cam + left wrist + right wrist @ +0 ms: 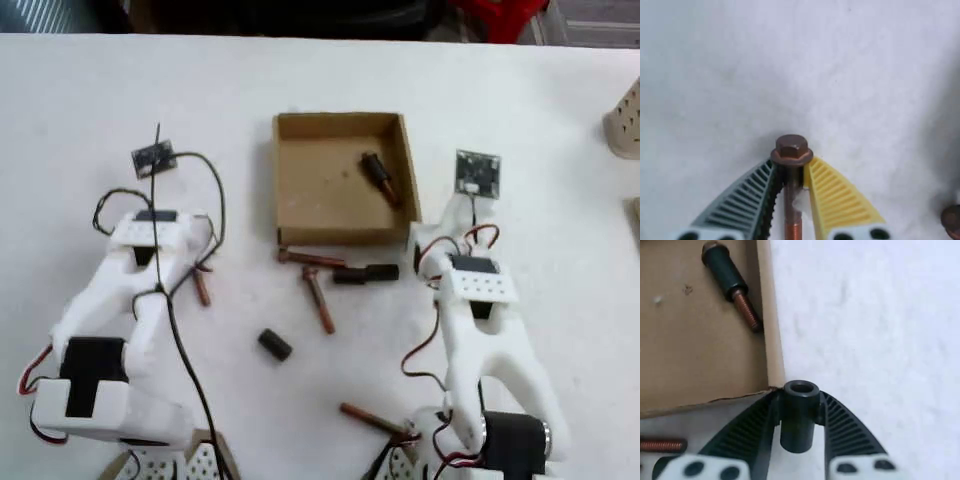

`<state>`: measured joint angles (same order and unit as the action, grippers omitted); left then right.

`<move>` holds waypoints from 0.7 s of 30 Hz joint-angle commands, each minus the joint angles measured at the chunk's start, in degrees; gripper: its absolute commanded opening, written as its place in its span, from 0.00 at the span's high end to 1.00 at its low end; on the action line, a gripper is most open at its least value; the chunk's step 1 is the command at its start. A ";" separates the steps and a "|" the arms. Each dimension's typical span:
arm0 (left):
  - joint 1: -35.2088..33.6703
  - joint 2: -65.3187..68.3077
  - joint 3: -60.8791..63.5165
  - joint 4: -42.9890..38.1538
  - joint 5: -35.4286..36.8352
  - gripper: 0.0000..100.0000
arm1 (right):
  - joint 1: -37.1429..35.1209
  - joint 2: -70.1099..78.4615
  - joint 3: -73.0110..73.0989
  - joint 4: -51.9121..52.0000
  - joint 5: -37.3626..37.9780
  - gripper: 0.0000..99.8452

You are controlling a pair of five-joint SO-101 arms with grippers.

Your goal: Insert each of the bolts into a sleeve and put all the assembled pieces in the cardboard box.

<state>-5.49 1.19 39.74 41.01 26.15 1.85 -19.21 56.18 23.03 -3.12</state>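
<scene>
My left gripper (792,166) pinches a bolt (791,150), shaft running back toward the wrist, head outward. My right gripper (799,399) clamps a sleeve (799,416) beside the box (771,330) corner, bore facing outward, well apart from the bolt.

The bolt (791,150) is copper-toned metal with a dull sheen. The sleeve (799,412) looks black, smooth and matt. The left jaws are ribbed plastic, one grey and one yellow; the right jaws are ribbed black plastic. The cardboard box (771,315) is plain brown cardboard, matt and slightly fibrous. The desk (790,60) is white, matt and faintly grainy.
</scene>
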 commanded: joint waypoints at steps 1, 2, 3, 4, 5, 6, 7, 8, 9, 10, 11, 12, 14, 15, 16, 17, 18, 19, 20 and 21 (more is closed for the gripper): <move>-0.31 -0.22 -1.76 -1.58 -0.53 0.97 | 4.00 -4.44 2.64 -8.48 -0.44 0.98; -0.31 -0.22 -1.76 -1.58 -0.53 0.97 | 4.97 -5.14 4.84 -12.35 -0.26 0.98; -0.31 -0.22 -1.76 -1.67 -0.53 0.97 | 5.93 -5.93 7.21 -16.66 -0.18 0.98; -0.31 -0.22 -1.76 -1.67 -0.53 0.97 | 6.99 -6.55 9.58 -21.05 -0.18 0.98; -0.31 -0.22 -1.76 -1.67 -0.53 0.97 | 8.13 -7.25 11.87 -25.54 0.18 0.98; -0.31 -0.22 -1.76 -1.67 -0.53 0.97 | 9.10 -7.78 14.07 -29.93 1.49 0.98; -0.31 -0.22 -1.76 -1.67 -0.53 0.97 | 10.07 -8.22 16.00 -33.89 3.52 0.98; -0.31 -0.22 -1.76 -1.67 -0.53 0.97 | 10.86 -8.57 17.85 -37.67 5.89 0.98; -0.31 -0.13 -1.76 -1.67 -0.53 0.97 | 11.56 -8.84 19.52 -41.01 8.09 0.98; -0.31 -0.13 -1.85 -1.67 -0.53 0.97 | 12.09 -9.10 21.01 -44.18 9.67 0.98; -0.31 -0.13 -1.85 -1.67 -0.53 0.97 | 12.44 -9.10 22.15 -47.25 10.90 0.98; -0.31 -0.13 -1.85 -1.67 -0.53 0.97 | 12.62 -9.10 23.30 -50.07 11.78 0.98; -0.31 -0.13 -1.85 -1.67 -0.53 0.97 | 12.35 -8.75 25.23 -54.81 12.66 0.98; -0.31 -0.13 -1.85 -1.67 -0.53 0.97 | 12.18 -8.66 26.02 -56.66 12.75 0.98; -0.31 -0.13 -1.85 -1.67 -0.53 0.97 | 11.82 -8.66 26.81 -58.33 12.75 0.98; -0.31 -0.13 -1.76 -1.67 -0.53 0.97 | 10.86 -8.75 27.52 -59.91 12.57 0.98; -0.31 -0.13 -1.76 -1.67 -0.53 0.97 | 9.80 -8.84 28.48 -61.58 12.48 0.98; -0.31 -0.22 -1.76 -1.67 -0.53 0.97 | 8.66 -8.92 29.71 -63.43 12.40 0.98; -0.31 -0.22 -1.76 -1.67 -0.53 0.97 | 7.08 -9.01 31.12 -65.36 12.40 0.98; -0.31 -0.22 -1.76 -1.67 -0.53 0.97 | 5.41 -9.01 32.44 -67.38 12.40 0.98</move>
<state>-5.49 1.19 39.74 41.01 26.15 11.16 -26.07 86.95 -38.77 8.48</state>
